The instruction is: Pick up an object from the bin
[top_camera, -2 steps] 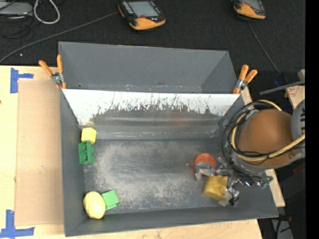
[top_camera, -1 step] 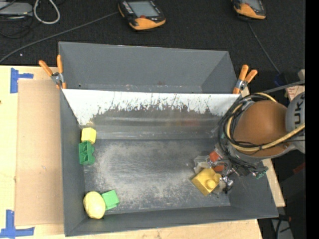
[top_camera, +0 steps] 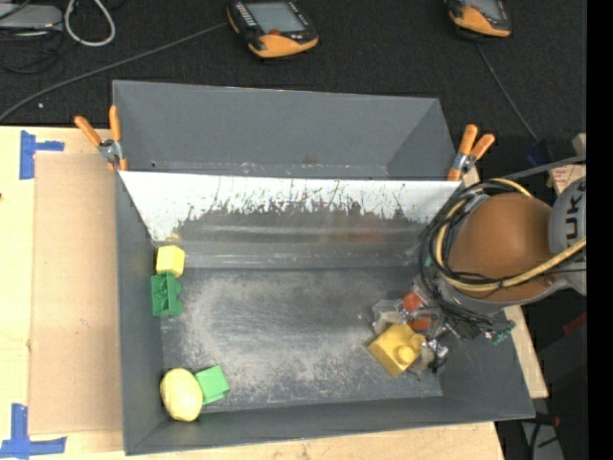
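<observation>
One gripper (top_camera: 419,341) is hanging just over a yellow block (top_camera: 388,353) near the grey bin's (top_camera: 287,142) right front corner. Its wrist is hiding the grip, so clenched or released, I cannot tell. Along the scuffed floor's left side are lying a yellow cube (top_camera: 170,260), a green piece (top_camera: 166,295), a yellow ball (top_camera: 180,395) and a green block (top_camera: 213,383).

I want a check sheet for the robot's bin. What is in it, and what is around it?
Surface: grey metal bin, floor scuffed.
Job's things: yellow block, near right corner, beside the tool.
Clutter: yellow cube, green block, yellow ball, green piece along the left wall.
Grippers: tool low, by the yellow block.
Cables: cable loops on the arm's wrist; white cable behind the bin.
Surroundings: two handheld controllers on the dark floor behind.
</observation>
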`<state>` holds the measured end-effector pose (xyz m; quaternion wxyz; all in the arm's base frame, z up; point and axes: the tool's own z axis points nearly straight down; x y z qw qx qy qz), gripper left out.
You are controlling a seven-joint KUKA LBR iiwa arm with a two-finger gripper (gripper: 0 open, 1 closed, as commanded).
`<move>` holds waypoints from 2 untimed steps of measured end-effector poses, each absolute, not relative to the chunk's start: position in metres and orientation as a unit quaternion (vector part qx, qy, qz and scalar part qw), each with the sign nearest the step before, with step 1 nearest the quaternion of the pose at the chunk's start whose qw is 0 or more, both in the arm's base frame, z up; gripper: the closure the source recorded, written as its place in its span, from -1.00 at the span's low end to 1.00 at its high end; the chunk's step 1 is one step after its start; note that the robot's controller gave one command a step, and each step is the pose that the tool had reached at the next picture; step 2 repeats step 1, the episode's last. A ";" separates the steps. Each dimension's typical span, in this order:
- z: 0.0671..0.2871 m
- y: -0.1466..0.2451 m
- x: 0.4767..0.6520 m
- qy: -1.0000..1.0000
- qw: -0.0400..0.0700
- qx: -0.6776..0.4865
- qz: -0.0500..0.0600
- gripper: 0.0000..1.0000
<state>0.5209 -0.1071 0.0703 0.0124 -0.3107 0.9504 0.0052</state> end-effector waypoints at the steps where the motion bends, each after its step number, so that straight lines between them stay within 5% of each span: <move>1: 0.127 -0.111 0.517 0.950 0.009 -0.313 0.008 1.00; 2: 0.127 -0.111 0.517 0.950 0.009 -0.313 0.008 1.00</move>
